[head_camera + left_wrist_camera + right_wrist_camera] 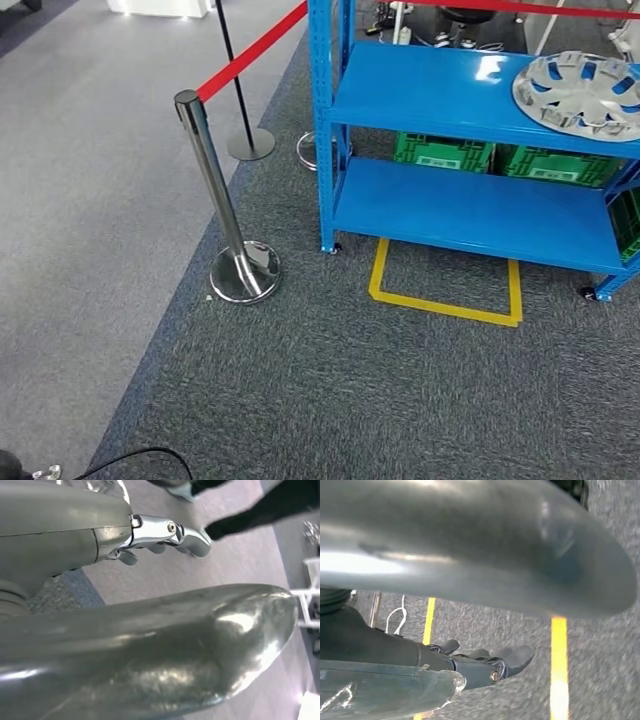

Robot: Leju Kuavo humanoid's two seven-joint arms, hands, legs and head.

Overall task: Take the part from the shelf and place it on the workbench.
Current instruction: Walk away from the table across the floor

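While the hubcap (580,92) lay flat on the shelf (423,100) at the frame's upper right, partly cut by the edge, trouble looked possible: a post (215,200) and red rope (253,50) stood left of the shelf, and a wide approach could clip them. Both arms hung low; left hand (166,535) and right hand (486,665) held nothing, fingers loosely extended.
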